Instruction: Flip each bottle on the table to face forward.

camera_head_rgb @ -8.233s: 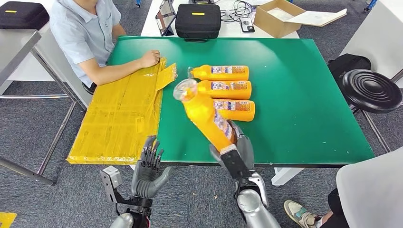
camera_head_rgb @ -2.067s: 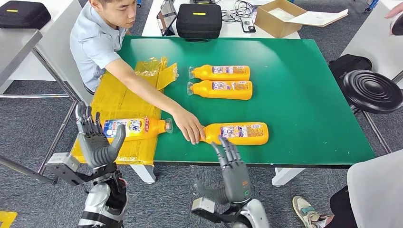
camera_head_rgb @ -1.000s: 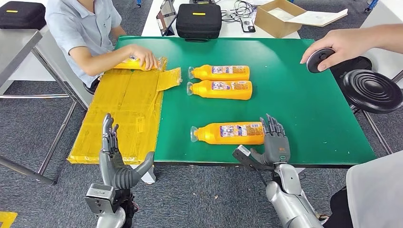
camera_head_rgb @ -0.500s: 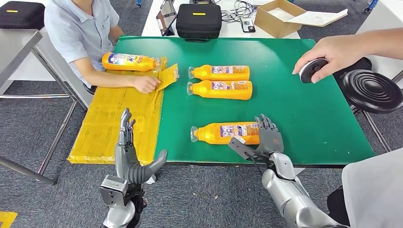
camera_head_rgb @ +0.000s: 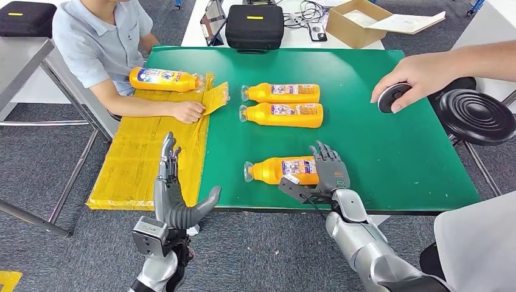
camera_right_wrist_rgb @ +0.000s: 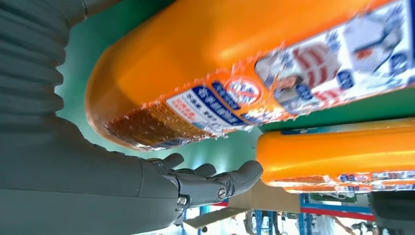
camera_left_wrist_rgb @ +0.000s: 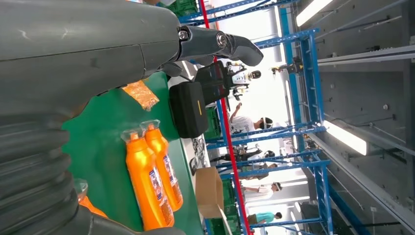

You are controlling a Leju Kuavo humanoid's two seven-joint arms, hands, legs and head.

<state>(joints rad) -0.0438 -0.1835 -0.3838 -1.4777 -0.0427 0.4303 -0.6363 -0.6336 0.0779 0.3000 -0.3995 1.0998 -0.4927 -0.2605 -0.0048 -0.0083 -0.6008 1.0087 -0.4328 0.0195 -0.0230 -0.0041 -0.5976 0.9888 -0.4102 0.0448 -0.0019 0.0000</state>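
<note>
The near bottle (camera_head_rgb: 281,170) lies on its side on the green table (camera_head_rgb: 401,158), close to the front edge, cap to the left. The right hand (camera_head_rgb: 329,172) is at its base, fingers apart, holding nothing. It should wrap the body firmly before it turns the bottle. The left hand (camera_head_rgb: 172,193) hangs off the table, fingers apart.

Colour reference: orange bottles on green desk

I see a plain green desk (camera_head_rgb: 389,152) carrying three orange bottles with white, blue and red labels: near-edge bottle (camera_head_rgb: 281,171), middle bottle (camera_head_rgb: 283,115), far bottle (camera_head_rgb: 281,93). A fourth orange bottle (camera_head_rgb: 163,79) lies on yellow wrapping (camera_head_rgb: 149,152) at the left edge. My hands, left hand (camera_head_rgb: 173,198) and right hand (camera_head_rgb: 328,171), are dark grey.
</note>
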